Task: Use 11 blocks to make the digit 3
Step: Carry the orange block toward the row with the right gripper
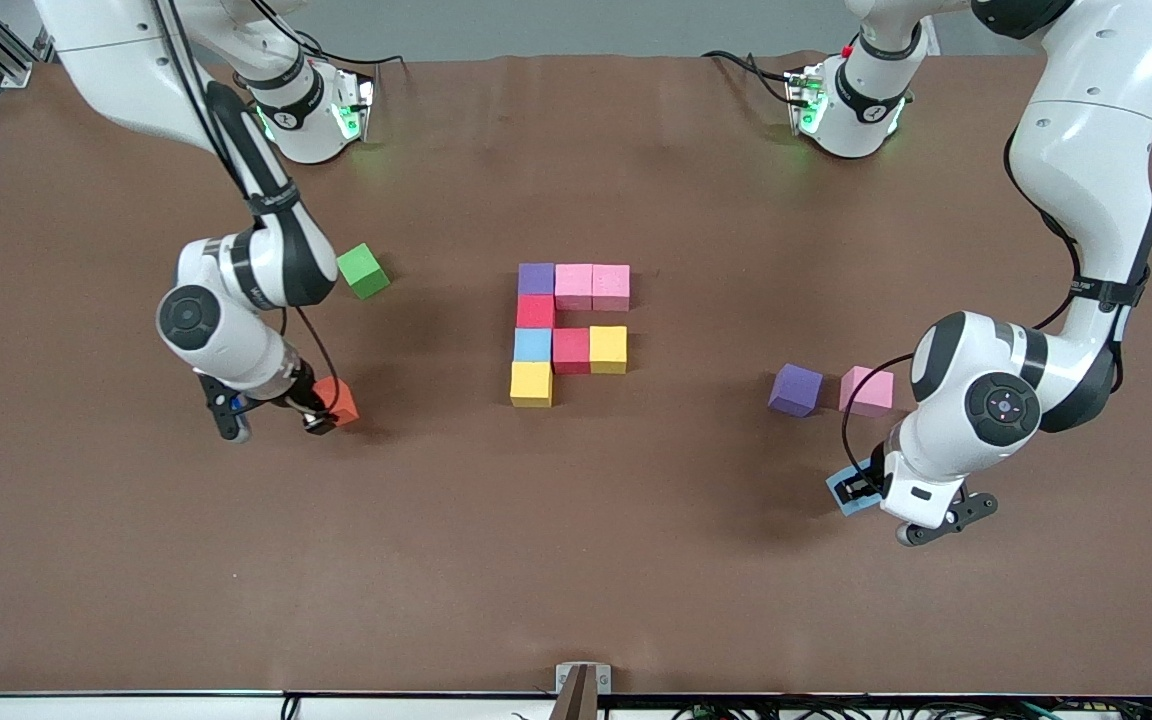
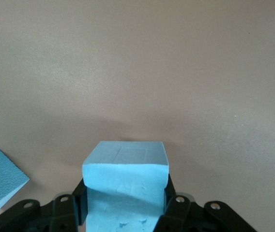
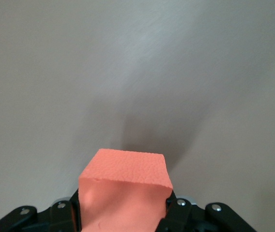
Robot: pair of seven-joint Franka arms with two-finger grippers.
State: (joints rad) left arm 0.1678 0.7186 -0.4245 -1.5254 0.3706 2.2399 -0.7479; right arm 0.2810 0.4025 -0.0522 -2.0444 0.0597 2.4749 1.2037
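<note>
Front view: eight blocks [image 1: 572,331] sit at table centre as a partial digit 3, bottom bar missing. Right gripper [image 1: 321,412], at nine o'clock of the figure, jaws clamped on the orange block [image 1: 340,400]. Left gripper [image 1: 861,488], at four o'clock, clamped on a blue block [image 1: 844,496], apparently lifted. Loose purple block [image 1: 795,389] and pink block [image 1: 867,390] at three o'clock.

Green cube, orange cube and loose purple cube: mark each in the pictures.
green cube [image 1: 363,270], front view, top face.
orange cube [image 3: 124,193], right wrist view, face toward the camera.
loose purple cube [image 1: 796,389], front view, top face.
</note>
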